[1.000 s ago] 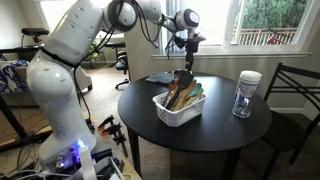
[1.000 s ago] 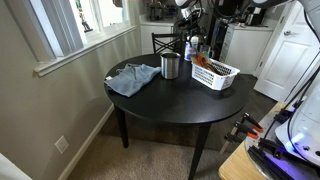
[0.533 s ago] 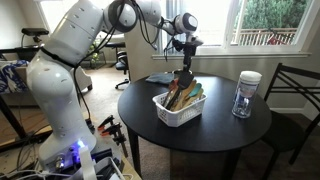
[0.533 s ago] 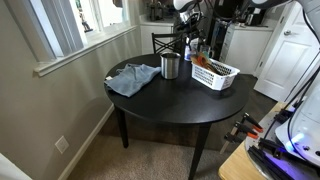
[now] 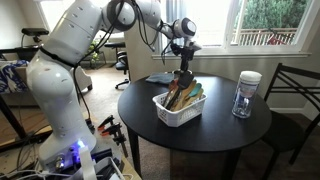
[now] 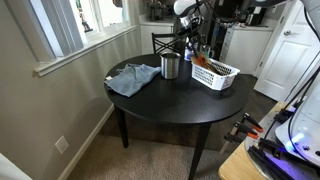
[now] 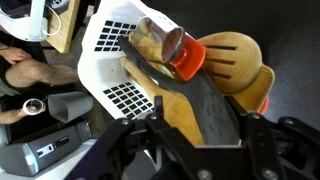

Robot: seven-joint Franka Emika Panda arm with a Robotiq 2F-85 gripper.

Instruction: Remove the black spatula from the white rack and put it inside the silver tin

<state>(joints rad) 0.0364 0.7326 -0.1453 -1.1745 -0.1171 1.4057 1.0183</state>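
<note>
The Robotiq gripper (image 5: 185, 58) is closing around the top of the long, slim black spatula (image 5: 184, 82) — its axis running near-vertically down from the fingers, flat head among wooden spoons in the white slatted plastic rack (image 5: 170, 113) — well apart from the short silver metal tin (image 6: 170, 66).

I see one white rack (image 5: 178, 110), one silver tin (image 6: 170, 66), one clear jar (image 5: 246, 94), one blue cloth (image 6: 133, 78) on one table (image 6: 170, 105).

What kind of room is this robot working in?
Probably a home dining area: a round black table with a dark chair drawn up beside it, windows onto greenery, and carpet underfoot. A white door stands nearby.
</note>
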